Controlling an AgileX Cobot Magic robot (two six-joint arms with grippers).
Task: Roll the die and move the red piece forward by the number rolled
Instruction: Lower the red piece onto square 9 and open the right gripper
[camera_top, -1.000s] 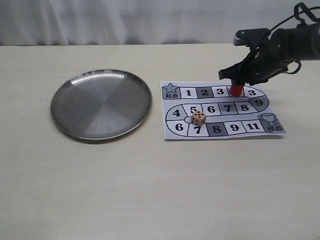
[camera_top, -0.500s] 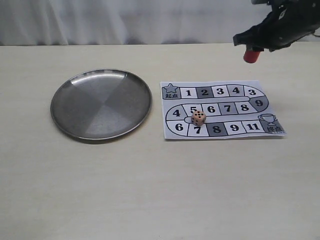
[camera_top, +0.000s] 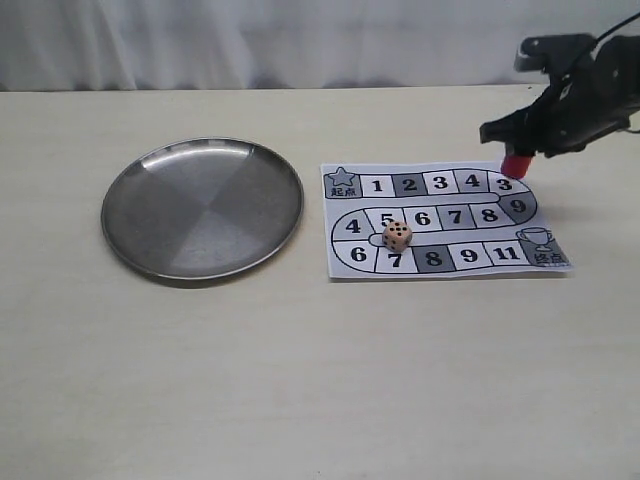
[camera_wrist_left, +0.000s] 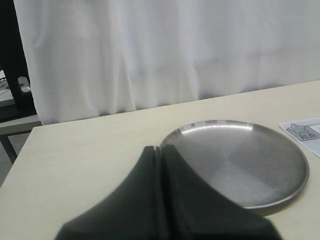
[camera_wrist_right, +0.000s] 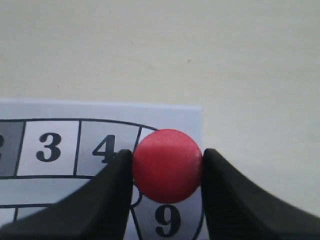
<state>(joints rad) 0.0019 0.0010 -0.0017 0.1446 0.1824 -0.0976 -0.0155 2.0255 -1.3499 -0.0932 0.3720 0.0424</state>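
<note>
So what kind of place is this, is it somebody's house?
Probably a robot test room, not a house. A white curtain hangs behind a plain table, and a robot gripper holds the red piece over a paper board, with a die on it and a metal plate beside it.

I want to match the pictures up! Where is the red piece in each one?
Exterior view: the red piece is far right, held by the right gripper at the game board's far corner.
Left wrist view: not in it.
Right wrist view: the piece is low in the middle, between the gripper's fingers.
Shared landmark: the board's square marked 9, just beside the piece; the left wrist view shows only the board's star corner.
</note>
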